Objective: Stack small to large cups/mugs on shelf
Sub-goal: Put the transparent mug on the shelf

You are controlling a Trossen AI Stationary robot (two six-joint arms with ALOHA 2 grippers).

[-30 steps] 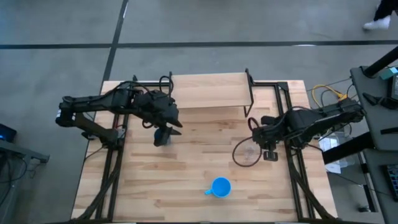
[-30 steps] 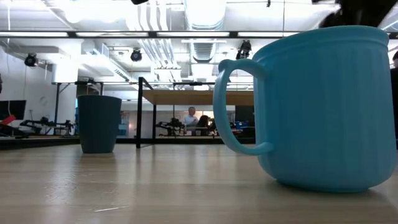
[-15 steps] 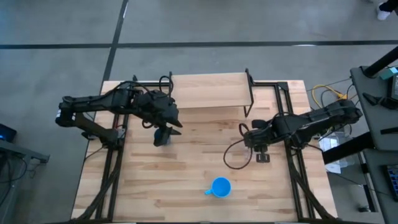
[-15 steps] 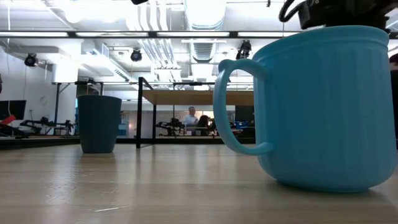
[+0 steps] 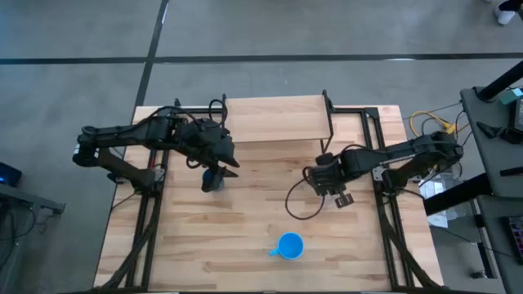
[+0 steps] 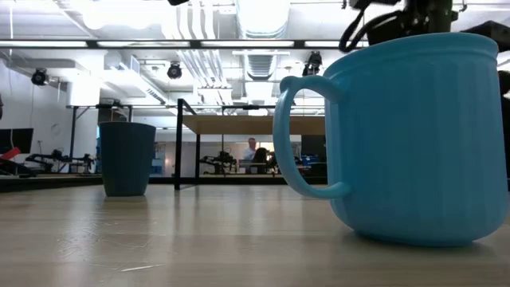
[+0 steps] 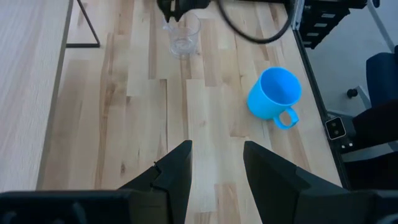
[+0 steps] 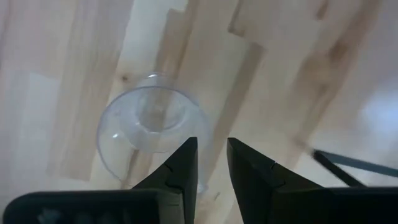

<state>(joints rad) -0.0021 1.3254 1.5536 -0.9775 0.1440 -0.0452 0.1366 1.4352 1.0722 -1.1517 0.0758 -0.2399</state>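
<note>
While the clear glass stands empty on the desk near the shelf, the right end effector hovers over its rim, fingers narrowly parted. The left end effector, apart and empty, sits above the navy cup. The low view shows the room; the blue mug is empty.

Two robot arms reach over a wooden table.
The left gripper is well above the dark blue cup. The right gripper is near the shelf's black leg. The bright blue mug stands alone near the table's front edge.
</note>
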